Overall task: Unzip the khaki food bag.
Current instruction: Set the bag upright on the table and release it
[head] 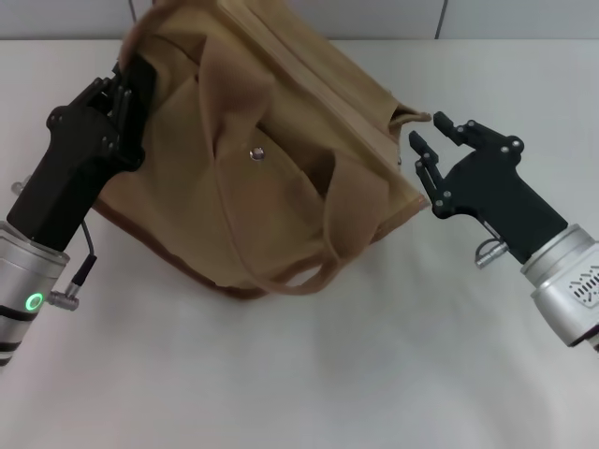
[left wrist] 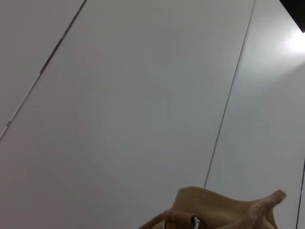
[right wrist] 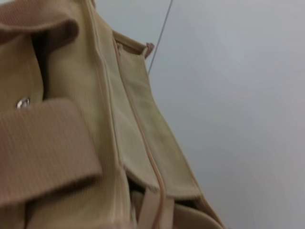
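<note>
— No readable writing on the khaki food bag (head: 281,178); only a silver snap (head: 257,153) on the front pocket.
— Position?
— Tilted on the white tabletop (head: 309,374), between both arms, strap handles (head: 281,271) drooping forward.
— Left hand (head: 126,89)?
— Closed on the bag's far left corner, holding it up off the table.
— Right hand (head: 432,140)?
— Fingers spread apart, empty, just beside the bag's right end.

khaki food bag (head: 281,178) | tan canvas, 2 strap handles, silver snap | tilted on table
</note>
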### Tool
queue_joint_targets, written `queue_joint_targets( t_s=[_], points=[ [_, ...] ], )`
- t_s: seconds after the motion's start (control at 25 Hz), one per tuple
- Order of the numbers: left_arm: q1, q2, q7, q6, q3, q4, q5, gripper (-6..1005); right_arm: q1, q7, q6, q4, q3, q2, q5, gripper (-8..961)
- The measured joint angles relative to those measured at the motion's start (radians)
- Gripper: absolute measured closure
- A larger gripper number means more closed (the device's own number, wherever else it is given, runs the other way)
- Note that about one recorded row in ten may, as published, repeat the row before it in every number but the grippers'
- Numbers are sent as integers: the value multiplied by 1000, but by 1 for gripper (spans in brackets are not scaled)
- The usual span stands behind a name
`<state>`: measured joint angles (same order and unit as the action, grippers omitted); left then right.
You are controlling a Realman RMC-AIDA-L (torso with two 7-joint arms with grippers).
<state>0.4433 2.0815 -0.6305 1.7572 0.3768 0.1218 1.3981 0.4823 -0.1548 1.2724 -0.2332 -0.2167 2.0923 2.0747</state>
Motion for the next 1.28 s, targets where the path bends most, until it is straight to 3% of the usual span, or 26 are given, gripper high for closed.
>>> queue_joint_targets(
  t_s=[0.64,0.92,1.04,1.24,1.28],
  points=[
    [9,0,0,-19,16,7,1,866,68,-2,-58,3,1,0,2,676],
    [16,0,9,-40,16,7,1,863,55,32,-26,0,-22,0,-4,875],
    [18,0,13,-71,33,6,1,862,40,142,31,11,-71,-4,-5,904],
    [21,0,13,-100,131,1,3,861,25,551,184,149,-179,-9,-7,904],
    [21,0,13,-100,131,1,3,860,25,551,184,149,-179,-9,-7,904]
  ],
)
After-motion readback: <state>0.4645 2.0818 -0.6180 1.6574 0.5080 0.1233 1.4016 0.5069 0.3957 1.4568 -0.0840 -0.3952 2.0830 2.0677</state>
